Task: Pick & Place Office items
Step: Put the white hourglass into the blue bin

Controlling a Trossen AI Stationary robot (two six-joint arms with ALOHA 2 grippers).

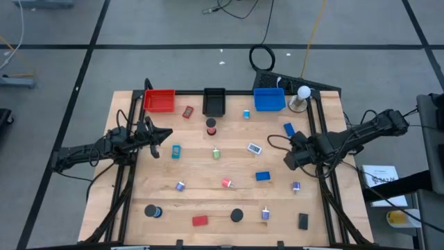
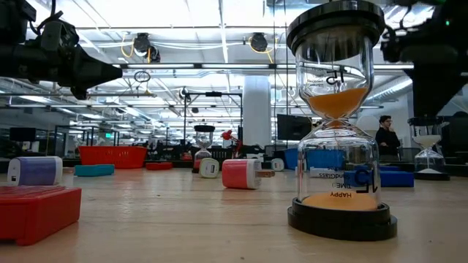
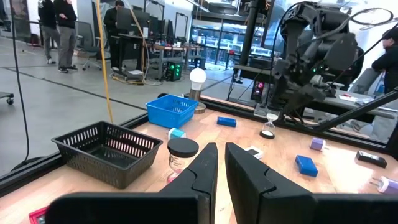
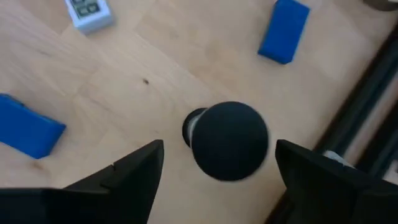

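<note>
A small hourglass [image 4: 229, 140] with a black cap stood upright on the worktop [image 4: 124, 81] right under the right tool [image 4: 219, 149], whose fingers [image 4: 127, 177] were spread wide on either side of it, apparently not touching it, near the worktop's right edge. Just around it lay two blue blocks [image 4: 283, 30] and a white-and-blue digital display [image 4: 89, 12], with the other little office items [image 1: 227, 182] scattered over the middle. Over on the left side the left tool [image 3: 221, 165] hung above the wood with its fingers almost pressed together and empty, facing the black tray [image 3: 109, 152] and blue tray [image 3: 171, 112].
</note>
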